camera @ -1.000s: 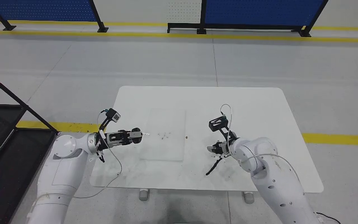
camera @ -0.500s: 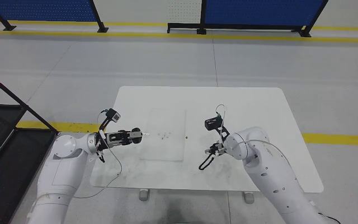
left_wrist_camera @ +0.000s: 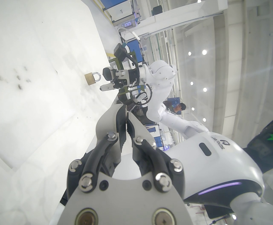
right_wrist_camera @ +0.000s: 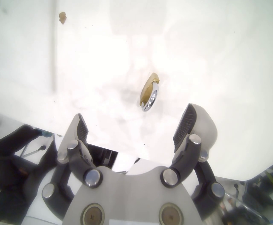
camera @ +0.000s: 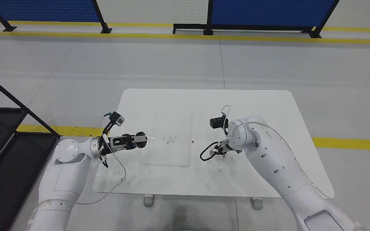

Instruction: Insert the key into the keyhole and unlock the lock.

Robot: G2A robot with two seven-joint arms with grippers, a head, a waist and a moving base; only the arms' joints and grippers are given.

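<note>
White table [camera: 260, 110], with a thin pale mat [camera: 173, 124] lying flat on its left-centre.

Padlock [right_wrist_camera: 149, 94]: brass body, silver shackle. It stands on the bare tabletop to the right of the mat, toward the near side. Shackle end points at the right gripper, brass body away from it. From the left wrist view the padlock [left_wrist_camera: 92, 78] appears to stand upright, shackle up, with nothing touching it.

Right gripper [right_wrist_camera: 134, 111]: low over the table, just right of the padlock. Fingers spread wide with nothing between them. The padlock sits just beyond the fingertips, roughly in line with the gap and apart from both pads. In the top view the right gripper [camera: 217, 151] is right of the mat, with a black cable looping beside it.

Left gripper [camera: 144, 139]: at the mat's left edge, pointing right, well apart from the padlock. Its fingers [left_wrist_camera: 136, 130] are pressed together. A thin pale tip pokes out in the top view. Cannot tell whether a key is pinched there.

Small brass piece [right_wrist_camera: 62, 17]: on the table just beside the mat's right edge, left of the padlock. Too small to identify.
</note>
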